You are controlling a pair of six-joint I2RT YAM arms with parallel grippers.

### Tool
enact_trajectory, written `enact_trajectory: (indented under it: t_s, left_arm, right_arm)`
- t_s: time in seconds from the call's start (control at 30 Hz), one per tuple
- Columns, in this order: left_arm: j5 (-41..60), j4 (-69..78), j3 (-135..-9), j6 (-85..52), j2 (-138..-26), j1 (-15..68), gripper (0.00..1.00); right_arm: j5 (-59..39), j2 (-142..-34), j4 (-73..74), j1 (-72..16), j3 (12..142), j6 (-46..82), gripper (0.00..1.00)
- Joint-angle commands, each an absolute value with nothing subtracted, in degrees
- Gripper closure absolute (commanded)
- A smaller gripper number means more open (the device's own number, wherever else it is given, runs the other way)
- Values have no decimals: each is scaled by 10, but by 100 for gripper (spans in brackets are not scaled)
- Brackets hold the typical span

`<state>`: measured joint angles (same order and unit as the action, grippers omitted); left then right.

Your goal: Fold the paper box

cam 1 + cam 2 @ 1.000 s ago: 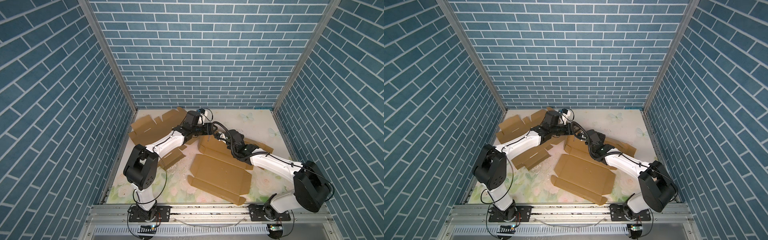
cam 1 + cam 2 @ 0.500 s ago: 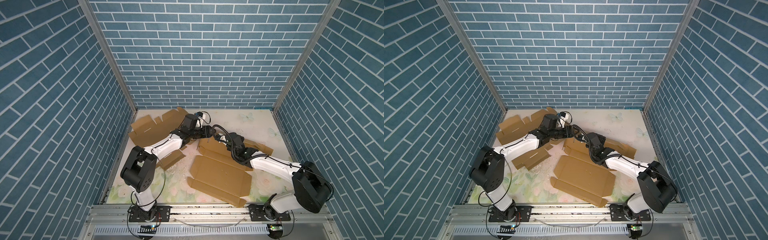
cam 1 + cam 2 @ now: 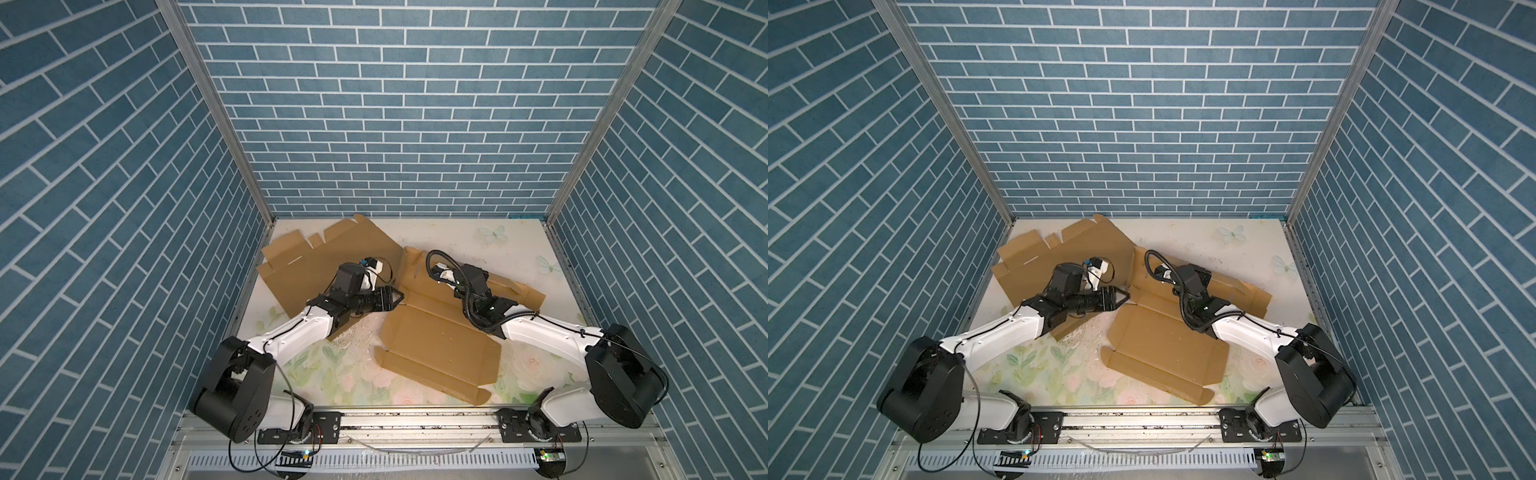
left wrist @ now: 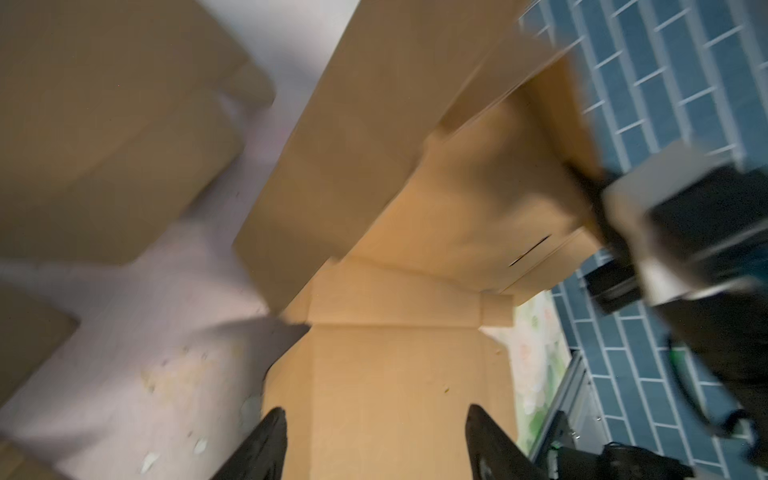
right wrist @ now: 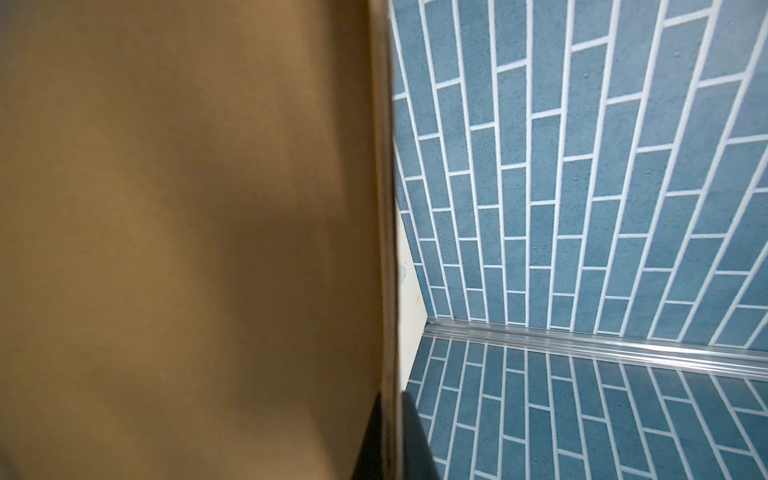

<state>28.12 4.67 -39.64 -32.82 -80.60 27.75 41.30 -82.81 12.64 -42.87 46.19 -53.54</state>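
Left gripper [image 4: 376, 440]: we see the jaws apart, one finger [image 4: 270, 444] to either side of a bare brown panel of the box [image 4: 395, 374], with nothing between them. We cannot tell whether the tips touch the card. In both top views this gripper [image 3: 399, 300] [image 3: 1124, 298] points at the box's rear left corner.

Right gripper [image 5: 390, 444]: the jaws are clamped on the thin edge of a flap [image 5: 187, 208], which fills half of the right wrist view. In a top view the flap [image 3: 412, 270] stands nearly upright at the rear of the box [image 3: 440, 345].

The rest of the box lies opened out flat on the table [image 3: 332, 374], between the two arms and nearer the right one. Only its narrow side strips are turned up a little.

A second blank [image 3: 332, 249] lies at the left rear, partly under the left arm. Pale flecks [image 3: 357, 332] dot the floral table just left of the box. Blue brick walls [image 3: 395, 104] close in three sides.
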Motion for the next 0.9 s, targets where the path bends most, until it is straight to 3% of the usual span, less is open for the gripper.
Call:
enact_trajectory:
  t_s: [0.0,0.37,0.87]
  left_arm:
    - [232,110,-384,-322,-828,299,27]
    - [143,192,-421,-262,-919,334,25]
    - [170,197,-481,-272,-976,388,32]
  right_arm:
    - [421,-817,154,-431,451,-545,100]
    - [416,-813,147,-431,449,-530,100]
    - [413,-817,142,-433,449,-508,100]
